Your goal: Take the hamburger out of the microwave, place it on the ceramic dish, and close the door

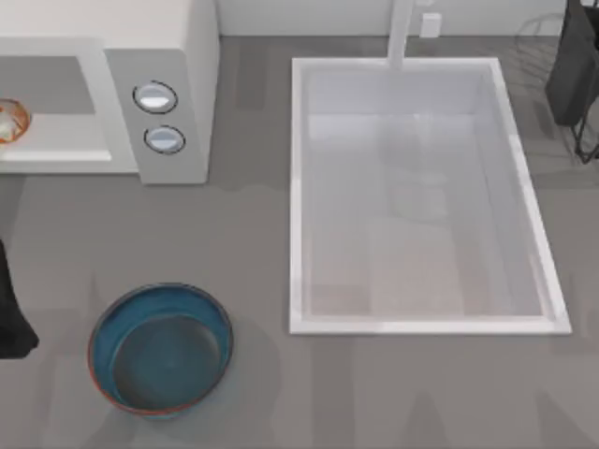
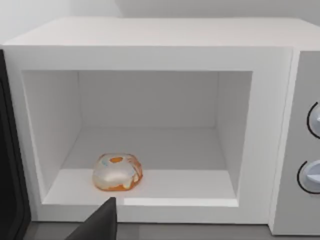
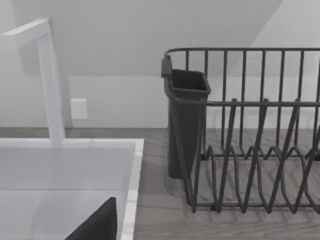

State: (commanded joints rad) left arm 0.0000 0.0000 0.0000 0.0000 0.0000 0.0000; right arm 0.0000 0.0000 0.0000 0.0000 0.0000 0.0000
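The microwave [image 1: 140, 94] stands at the table's far left with its cavity open, 2 round knobs [image 1: 155, 97] on its panel. Inside, the hamburger [image 2: 117, 172] sits on the cavity floor near the front lip, just ahead of the left gripper [image 2: 102, 224], of which a single dark fingertip shows in the left wrist view; whether that gripper is wide or narrow cannot be told. The left arm [image 1: 11, 313] shows at the table's left edge in the top view. The door [image 2: 10, 165] hangs swung open as a dark panel beside the cavity. The ceramic dish [image 1: 161, 348] rests on the table in front of the microwave, near the left arm and well apart from the hamburger. The right arm [image 1: 576, 70] stays at the far right; its gripper [image 3: 100, 222] faces a wire dish rack [image 3: 250, 145] next to the white sink [image 1: 421, 201], its opening likewise impossible to tell.
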